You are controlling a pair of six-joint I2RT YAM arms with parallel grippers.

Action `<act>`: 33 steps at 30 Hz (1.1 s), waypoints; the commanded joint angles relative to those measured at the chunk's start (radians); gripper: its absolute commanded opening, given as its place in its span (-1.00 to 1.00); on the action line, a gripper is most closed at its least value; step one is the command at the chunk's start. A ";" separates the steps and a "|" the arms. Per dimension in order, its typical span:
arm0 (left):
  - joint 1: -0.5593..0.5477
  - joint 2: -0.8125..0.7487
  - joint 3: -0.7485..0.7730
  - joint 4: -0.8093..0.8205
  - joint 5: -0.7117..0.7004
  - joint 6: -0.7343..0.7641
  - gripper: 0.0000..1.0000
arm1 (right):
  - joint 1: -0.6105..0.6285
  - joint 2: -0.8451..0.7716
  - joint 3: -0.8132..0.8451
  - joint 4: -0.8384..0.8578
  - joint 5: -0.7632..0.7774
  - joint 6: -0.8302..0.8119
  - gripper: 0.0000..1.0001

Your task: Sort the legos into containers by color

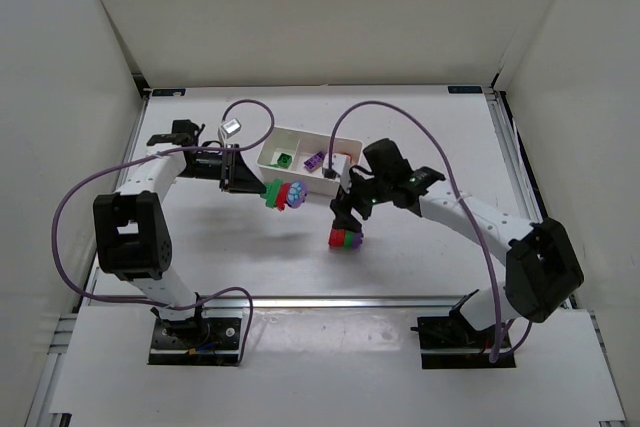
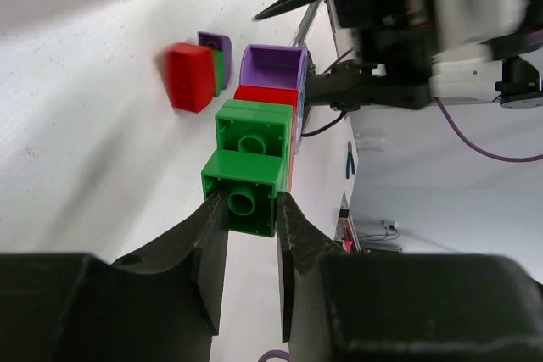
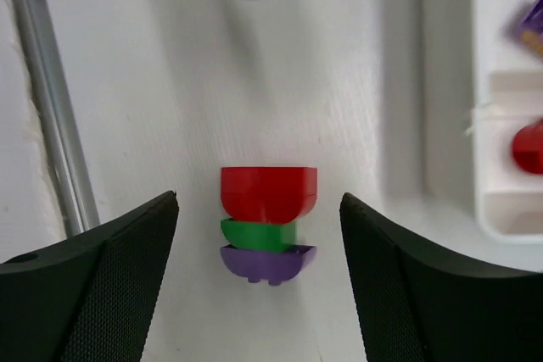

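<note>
A: Two lumps of joined legos sit outside the tray [image 1: 296, 137]; one is a three-brick stack [image 3: 267, 222], red, green, purple, in the air near the tray's corner; the other is a green, red and purple cluster [image 2: 254, 137], held off the table just in front of the tray.

B: Who holds what?

A: The left gripper [image 2: 250, 205] is clamped on the cluster's end green brick; the right gripper [image 3: 259, 201] has its jaws apart, one finger on either side of the stack, touching neither side as far as I can see.

B: And the risk?

A: Mixed colours, I'd judge; neither lump can go into a compartment whole; a green brick [image 1: 285, 159], a purple brick [image 3: 530, 23] and a red brick [image 3: 530, 146] lie in separate compartments. If the right jaws close on the stack's rounded ends, it could squirt out or roll; squeezed across its seams, it may split and scatter. The cluster hangs by one brick only; a hard tug could snap it loose, dropping pieces on the table or into the wrong compartment.
</note>
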State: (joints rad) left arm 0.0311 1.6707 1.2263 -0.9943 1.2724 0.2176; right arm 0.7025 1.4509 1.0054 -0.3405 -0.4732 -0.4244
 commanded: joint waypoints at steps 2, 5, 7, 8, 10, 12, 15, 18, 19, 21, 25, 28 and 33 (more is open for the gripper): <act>0.009 -0.063 0.052 -0.004 0.068 0.023 -0.80 | -0.015 -0.032 0.110 -0.086 -0.119 0.042 0.64; 0.013 -0.066 0.070 -0.004 0.067 0.023 -0.80 | -0.023 -0.052 0.134 -0.094 -0.148 0.042 0.66; 0.023 -0.074 0.079 -0.006 0.079 0.026 -0.80 | -0.038 -0.055 0.150 -0.069 -0.189 0.099 0.66; 0.026 -0.078 0.081 -0.004 0.088 0.029 -0.80 | -0.060 -0.052 0.172 -0.057 -0.215 0.133 0.66; 0.027 -0.094 0.082 -0.007 0.100 0.038 -0.80 | -0.084 -0.006 0.205 -0.023 -0.304 0.240 0.64; 0.027 -0.109 0.079 -0.006 0.113 0.057 -0.80 | -0.112 0.046 0.281 -0.020 -0.437 0.300 0.62; 0.029 -0.121 0.064 -0.007 0.134 0.077 -0.80 | -0.139 0.138 0.335 0.105 -0.580 0.484 0.62; 0.027 -0.132 0.059 -0.007 0.165 0.109 -0.80 | -0.146 0.195 0.369 0.238 -0.651 0.605 0.63; 0.027 -0.134 0.062 -0.007 0.166 0.115 -0.80 | -0.144 0.218 0.390 0.245 -0.666 0.624 0.63; 0.027 -0.129 0.073 -0.004 0.166 0.117 -0.80 | -0.146 0.273 0.423 0.277 -0.703 0.682 0.62; 0.029 -0.124 0.090 -0.006 0.153 0.118 -0.80 | -0.146 0.333 0.466 0.337 -0.758 0.768 0.61; 0.027 -0.115 0.094 -0.006 0.148 0.129 -0.80 | -0.137 0.364 0.512 0.333 -0.774 0.777 0.59; 0.027 -0.104 0.099 -0.007 0.153 0.134 -0.80 | -0.117 0.402 0.538 0.339 -0.788 0.800 0.49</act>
State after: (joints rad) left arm 0.0563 1.5967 1.2865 -0.9958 1.3773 0.3248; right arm 0.5667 1.8393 1.4895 -0.0490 -1.2037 0.3355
